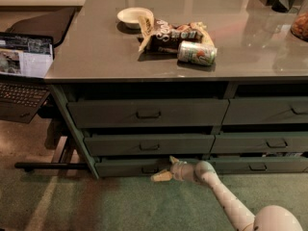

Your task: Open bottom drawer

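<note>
The bottom drawer is the slim dark green front lowest in the left stack, with a small dark handle at its centre. Its front stands a little forward of the cabinet frame. My gripper is at floor level just right of that handle, pointing left at it. Its tan fingertips are spread apart, one high and one low, with nothing held between them. The white arm runs down to the lower right.
Two taller green drawers sit above it, and a right-hand stack beside it. On the grey countertop lie a bowl, a snack bag and a can. A laptop and a chair base stand at the left.
</note>
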`<state>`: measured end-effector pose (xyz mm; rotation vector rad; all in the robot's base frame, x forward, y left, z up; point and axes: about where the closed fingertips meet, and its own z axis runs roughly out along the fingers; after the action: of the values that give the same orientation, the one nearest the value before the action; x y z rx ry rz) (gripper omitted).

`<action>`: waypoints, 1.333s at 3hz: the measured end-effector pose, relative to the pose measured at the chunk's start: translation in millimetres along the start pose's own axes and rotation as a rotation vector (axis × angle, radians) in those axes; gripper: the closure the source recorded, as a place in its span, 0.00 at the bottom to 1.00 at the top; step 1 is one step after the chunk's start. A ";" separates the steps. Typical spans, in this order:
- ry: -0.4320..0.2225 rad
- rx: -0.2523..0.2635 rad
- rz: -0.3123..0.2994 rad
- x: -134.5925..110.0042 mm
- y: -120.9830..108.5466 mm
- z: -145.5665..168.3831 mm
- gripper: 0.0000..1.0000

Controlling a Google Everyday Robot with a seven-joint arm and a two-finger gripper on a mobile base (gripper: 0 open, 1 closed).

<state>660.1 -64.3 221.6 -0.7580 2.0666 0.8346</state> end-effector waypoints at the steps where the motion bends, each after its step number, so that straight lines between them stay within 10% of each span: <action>1: 0.011 -0.002 -0.001 0.5 1.5 0.5 0.00; 4: 0.048 -0.010 -0.013 2.8 5.8 -0.3 0.00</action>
<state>654.2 -61.6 221.2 -0.8026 2.0990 0.8274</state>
